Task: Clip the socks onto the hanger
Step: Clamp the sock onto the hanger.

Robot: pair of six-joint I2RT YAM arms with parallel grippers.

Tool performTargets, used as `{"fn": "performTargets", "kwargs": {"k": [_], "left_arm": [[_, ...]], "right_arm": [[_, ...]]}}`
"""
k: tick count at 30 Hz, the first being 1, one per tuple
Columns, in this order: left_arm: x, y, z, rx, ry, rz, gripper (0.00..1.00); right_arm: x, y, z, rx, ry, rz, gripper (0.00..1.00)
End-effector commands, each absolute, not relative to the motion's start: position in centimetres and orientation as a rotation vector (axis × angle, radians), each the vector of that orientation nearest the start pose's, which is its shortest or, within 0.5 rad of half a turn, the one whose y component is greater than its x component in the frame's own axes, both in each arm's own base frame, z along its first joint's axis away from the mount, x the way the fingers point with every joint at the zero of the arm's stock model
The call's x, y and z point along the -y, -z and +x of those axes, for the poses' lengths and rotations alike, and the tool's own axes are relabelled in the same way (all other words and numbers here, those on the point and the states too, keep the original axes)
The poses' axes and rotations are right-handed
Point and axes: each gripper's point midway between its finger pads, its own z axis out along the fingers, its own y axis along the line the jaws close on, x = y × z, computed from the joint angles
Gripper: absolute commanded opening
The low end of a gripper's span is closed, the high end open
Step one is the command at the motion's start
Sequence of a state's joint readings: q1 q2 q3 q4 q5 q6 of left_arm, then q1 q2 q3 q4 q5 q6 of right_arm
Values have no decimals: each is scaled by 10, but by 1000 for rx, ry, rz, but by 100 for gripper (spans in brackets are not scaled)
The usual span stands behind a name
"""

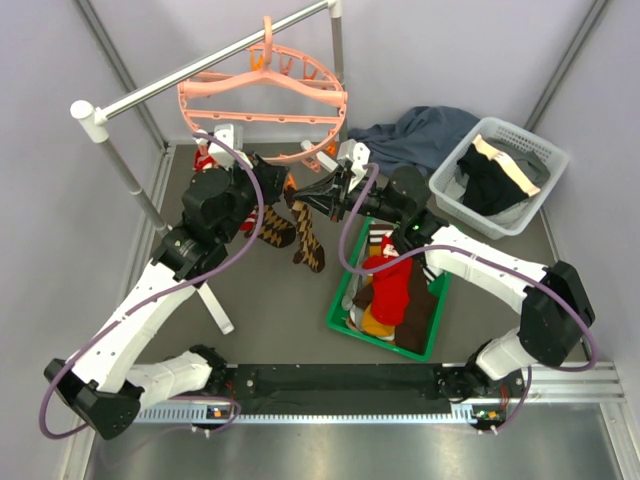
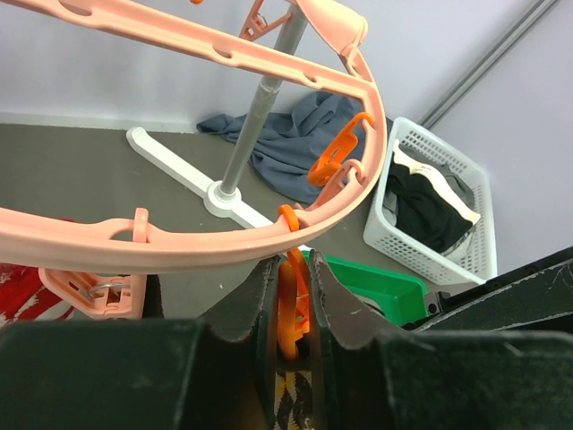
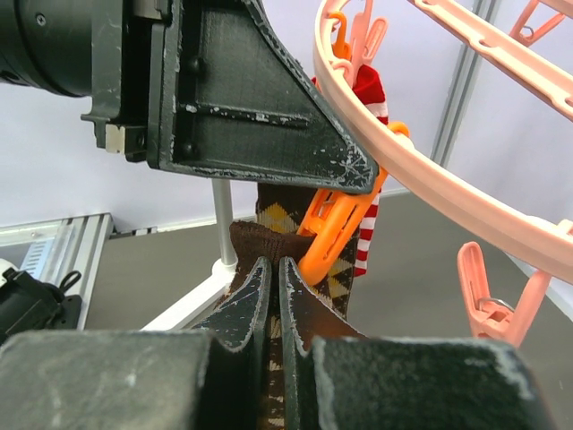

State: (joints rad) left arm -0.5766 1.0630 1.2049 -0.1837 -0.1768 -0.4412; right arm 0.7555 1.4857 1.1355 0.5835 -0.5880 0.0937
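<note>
Under the hanger's near rim: left fingers (image 2: pixel 253 305) closed on an orange clip (image 2: pixel 292 309), one pad on each side of it, squeezing. The clip hangs from the hanger (image 2: pixel 224 246) ring.

Just below, the right fingers (image 3: pixel 240 313) are pinched shut on the top of an argyle sock (image 3: pixel 269 224). Its brown cuff stands just above the tips, at the mouth of the clip. Cannot tell whether the cuff is inside the clip's mouth or only against it.

From the right wrist, the left arm's dark finger block fills the upper frame, touching the clip from above. A striped sock (image 3: pixel 369 94), red and white, hangs from the ring behind the clip. A pink clip (image 3: pixel 488 296) hangs free further along the ring to the right.

From above, both arms meet under the ring's near edge, fingers tip to tip. Argyle fabric hangs there in two lengths, above the worktop (image 1: pixel 260 300). The hanger is hooked on the grey rail (image 1: pixel 200 65), which runs on a slant across the back.

Between the arms, a green bin (image 1: pixel 340 300) sits on the worktop with more socks (image 1: pixel 390 285) heaped in it: red, mustard, brown. Behind it lies a blue-grey cloth (image 1: pixel 420 135), crumpled. At far right, a white basket (image 1: pixel 455 195) holds black and cream garments.
</note>
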Motion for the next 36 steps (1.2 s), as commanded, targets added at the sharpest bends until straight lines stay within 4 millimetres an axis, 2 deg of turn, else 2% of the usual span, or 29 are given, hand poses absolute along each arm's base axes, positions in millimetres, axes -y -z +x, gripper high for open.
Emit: {"fn": "performTargets", "kwargs": {"k": [1,6,12,19,22,23,26,27,30,33,36], "left_arm": [[203,-407,321,-1576,743,-56,10],[211,-408,319,-1583,793,-49,10],[208,-406,315,-1594,790,-48,11],[205,-402,314,-1607,769,-46,15],[205,-403,313,-1606,769,-41,25],[204,-403,313,-1607,767,-42,34],[203,-406,313,-1599,764,-46,50],[202,-407,312,-1597,762,-48,58],[197,-410,312,-1585,741,-61,73],[189,-409,315,-1586,695,-87,81],[179,-405,320,-1593,632,-114,84]], "right_arm": [[-390,-406,259,-986,-1097,-923,0],[-389,-409,264,-983,-1077,-907,0],[-386,-408,273,-997,-1019,-885,0],[-384,-416,273,-983,-1010,-876,1],[-383,-419,271,-974,-1013,-878,3],[-383,-420,270,-973,-1015,-878,4],[-383,-418,270,-976,-1018,-881,7],[-383,-419,270,-975,-1020,-880,9],[-384,-419,271,-979,-1019,-875,21],[-383,-410,275,-1013,-1002,-870,31],[-377,-399,282,-1063,-957,-847,41]]}}
